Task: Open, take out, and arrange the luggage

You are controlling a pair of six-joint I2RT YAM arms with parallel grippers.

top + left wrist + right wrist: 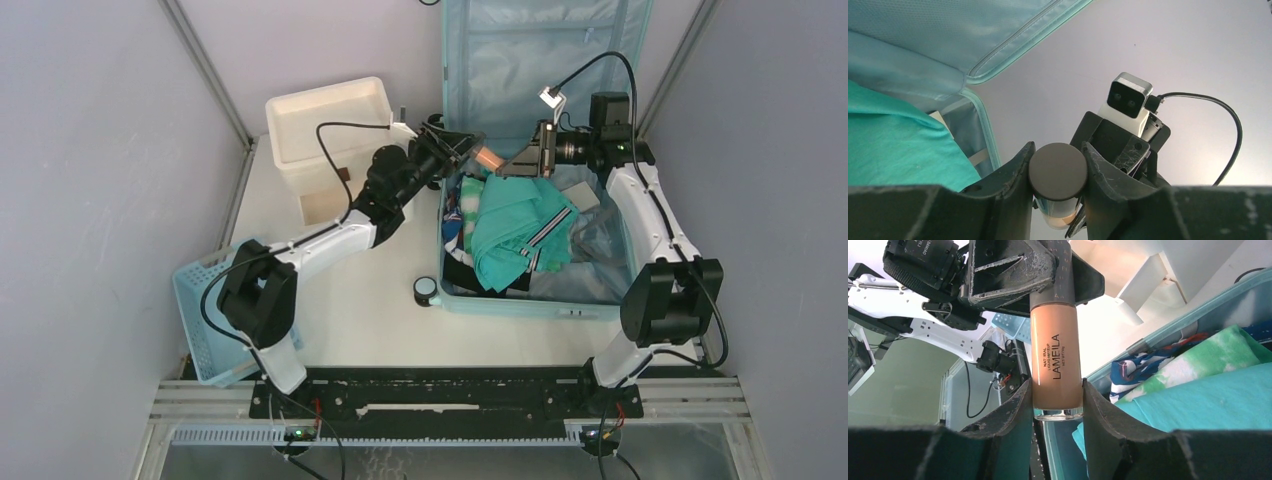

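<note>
Peach makeup bottle clamped by left hand and right hand, open luggage directly below

A robot lab cell: grey panels, metal posts around a white table, left arm and right arm bolted to a black rail.

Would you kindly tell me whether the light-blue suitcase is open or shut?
Open: the suitcase lid stands raised, its lining exposed, and a teal garment lies in the lower half.
</note>
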